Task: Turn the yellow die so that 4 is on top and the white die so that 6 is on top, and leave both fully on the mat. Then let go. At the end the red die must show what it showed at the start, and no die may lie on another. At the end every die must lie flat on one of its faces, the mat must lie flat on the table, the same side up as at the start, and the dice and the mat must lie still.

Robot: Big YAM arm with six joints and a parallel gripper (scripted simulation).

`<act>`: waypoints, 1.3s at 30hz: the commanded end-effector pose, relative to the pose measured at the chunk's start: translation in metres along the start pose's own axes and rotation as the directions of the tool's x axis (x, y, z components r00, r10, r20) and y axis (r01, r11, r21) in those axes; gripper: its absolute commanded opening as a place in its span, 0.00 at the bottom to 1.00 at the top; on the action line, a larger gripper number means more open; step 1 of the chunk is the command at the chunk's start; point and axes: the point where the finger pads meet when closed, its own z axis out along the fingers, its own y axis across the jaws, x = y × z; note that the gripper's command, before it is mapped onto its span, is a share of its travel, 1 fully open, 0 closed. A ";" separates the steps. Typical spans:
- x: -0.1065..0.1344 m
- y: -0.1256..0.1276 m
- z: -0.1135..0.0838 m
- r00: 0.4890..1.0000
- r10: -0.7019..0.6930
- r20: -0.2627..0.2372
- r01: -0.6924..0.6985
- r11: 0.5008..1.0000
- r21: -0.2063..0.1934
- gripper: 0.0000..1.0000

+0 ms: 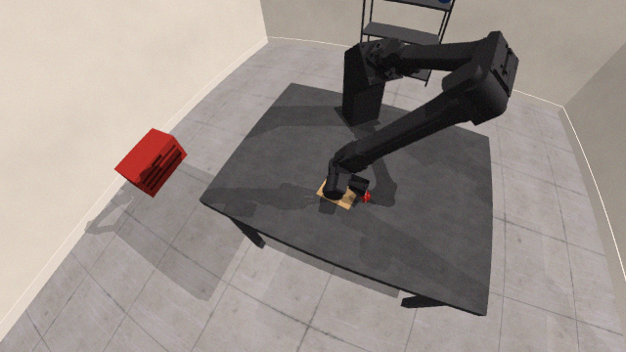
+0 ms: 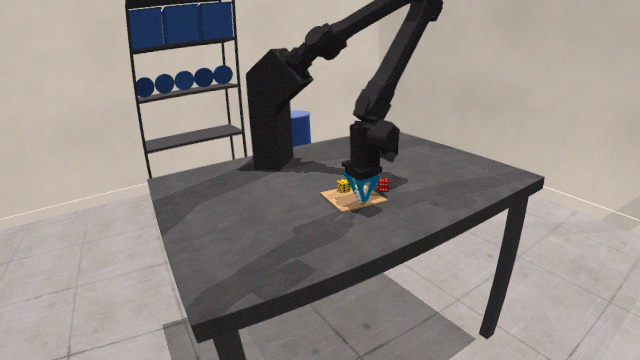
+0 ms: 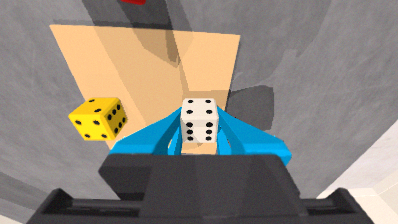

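Observation:
My gripper (image 2: 363, 199) (image 3: 199, 112) points down over the tan mat (image 1: 346, 202) (image 2: 331, 196) (image 3: 95, 50) and is shut on the white die (image 3: 199, 120), a blue finger on each side. The white die shows 6 on its upper face and 4 on a side; whether it touches the mat I cannot tell. The yellow die (image 2: 343, 186) (image 3: 98, 120) sits by the mat's edge, free of the fingers, with 4 on top. The red die (image 1: 365, 197) (image 2: 383, 185) (image 3: 134, 1) stands off the mat; its top number is not readable.
The dark table (image 1: 416, 235) (image 2: 260, 220) carries the arm's base (image 1: 362, 98) (image 2: 271, 115) at its back. The yellow die stands to one side of the fingers, and the red die is close beyond the mat's edge. The shelf (image 2: 190, 137) stands away from the table.

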 end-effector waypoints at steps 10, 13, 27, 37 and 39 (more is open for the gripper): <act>0.014 -0.005 -0.002 1.000 0.016 -0.010 -0.016 1.000 0.020 0.25; 0.014 -0.005 -0.002 1.000 0.016 -0.010 -0.016 1.000 0.020 0.25; 0.013 -0.005 -0.001 1.000 0.015 -0.009 -0.015 1.000 0.020 0.25; 0.013 -0.005 -0.001 1.000 0.015 -0.009 -0.015 1.000 0.020 0.25; 0.013 -0.005 -0.001 1.000 0.015 -0.009 -0.015 1.000 0.020 0.25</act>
